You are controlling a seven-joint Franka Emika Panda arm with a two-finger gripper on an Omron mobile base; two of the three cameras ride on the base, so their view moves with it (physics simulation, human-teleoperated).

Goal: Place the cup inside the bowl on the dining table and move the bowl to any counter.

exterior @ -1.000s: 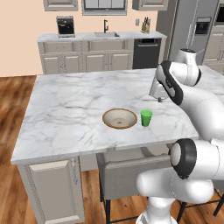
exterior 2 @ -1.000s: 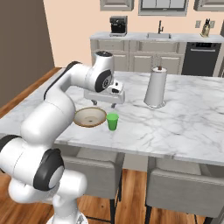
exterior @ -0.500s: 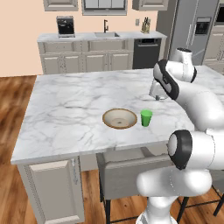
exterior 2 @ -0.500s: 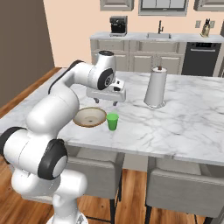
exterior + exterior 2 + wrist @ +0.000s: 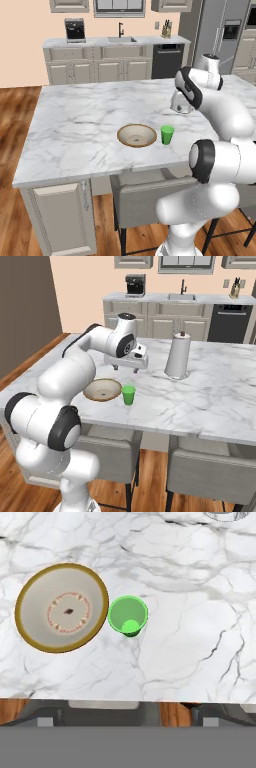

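Observation:
The green cup stands upright on the dining table, just right of the bowl and close to its rim. The bowl is wide, brown-rimmed and empty. My gripper hovers open above the table, a little behind the cup and bowl, with nothing between its fingers. In the hand view I look straight down on both, the cup near the middle.
A paper towel roll stands on the table to the right of my hand. Grey chairs line the table's near edge. The counter, with its sink and faucet, runs along the back wall across open floor.
The arm's upper links have swung slightly. The hand stays over about the same spot. Cup and bowl have not moved.

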